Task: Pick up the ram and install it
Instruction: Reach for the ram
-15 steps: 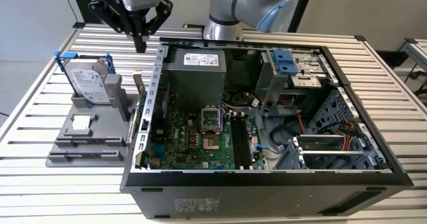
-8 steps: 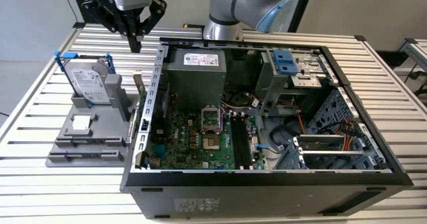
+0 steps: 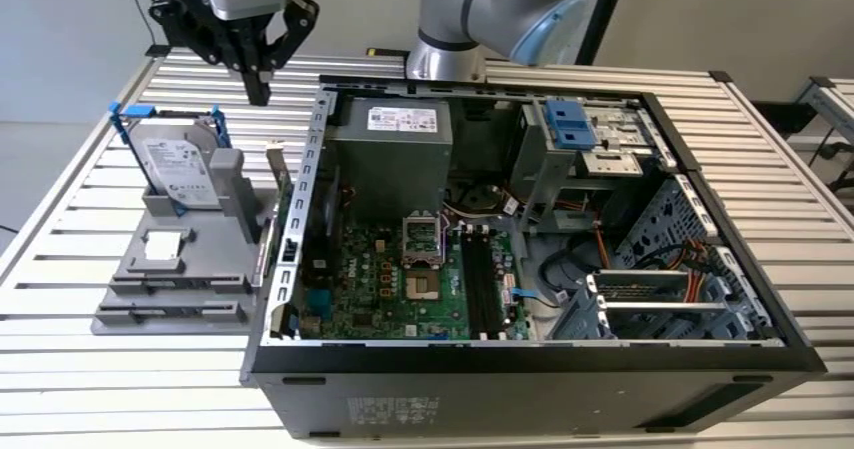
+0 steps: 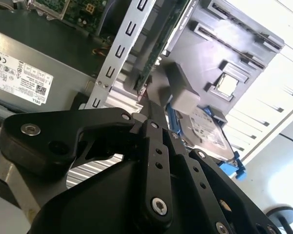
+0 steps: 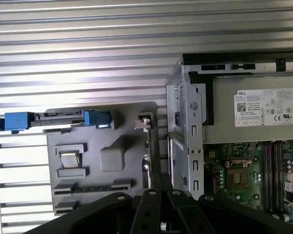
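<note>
Exterior view: the gripper [image 3: 255, 81] hangs above the slatted table beyond the grey fixture [image 3: 160, 279], its 2 fingers drawn together and empty. The ram [image 3: 280, 199] stands on edge in the fixture, in the long slotted holders at its front, below the fingertips and toward the camera. Second wrist view: the ram [image 4: 161, 46] lies away from the fingertips, at right angles to the case rail. First wrist view: it shows edge-on [image 5: 150, 156], long axis running left to right, to the left of the closed fingers.
</note>
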`<state>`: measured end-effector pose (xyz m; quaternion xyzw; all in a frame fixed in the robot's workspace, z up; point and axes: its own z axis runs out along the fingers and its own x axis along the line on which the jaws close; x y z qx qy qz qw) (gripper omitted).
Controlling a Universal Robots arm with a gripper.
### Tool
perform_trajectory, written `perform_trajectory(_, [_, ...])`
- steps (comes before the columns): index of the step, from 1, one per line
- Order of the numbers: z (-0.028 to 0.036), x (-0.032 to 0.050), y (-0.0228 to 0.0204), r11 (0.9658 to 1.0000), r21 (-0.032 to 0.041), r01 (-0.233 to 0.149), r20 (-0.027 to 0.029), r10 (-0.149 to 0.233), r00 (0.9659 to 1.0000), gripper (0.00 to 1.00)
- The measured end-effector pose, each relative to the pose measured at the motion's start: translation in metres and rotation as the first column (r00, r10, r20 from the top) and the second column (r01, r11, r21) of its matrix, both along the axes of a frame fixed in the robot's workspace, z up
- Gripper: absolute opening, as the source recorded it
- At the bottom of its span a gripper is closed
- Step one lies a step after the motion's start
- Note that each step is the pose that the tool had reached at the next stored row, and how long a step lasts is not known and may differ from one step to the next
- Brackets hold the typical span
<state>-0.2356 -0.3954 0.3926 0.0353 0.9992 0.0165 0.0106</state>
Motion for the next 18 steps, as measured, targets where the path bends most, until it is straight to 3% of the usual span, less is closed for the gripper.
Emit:
perform_trajectory(6, [0.0000, -0.0069, 0.0003, 1.0000, -0.0012, 0.000, 0.0000, 0.000, 1.0000, 0.00])
perform_trajectory(18, [0.0000, -0.0094, 0.0004, 1.0000, -0.0014, 0.000, 0.0000, 0.000, 1.0000, 0.00])
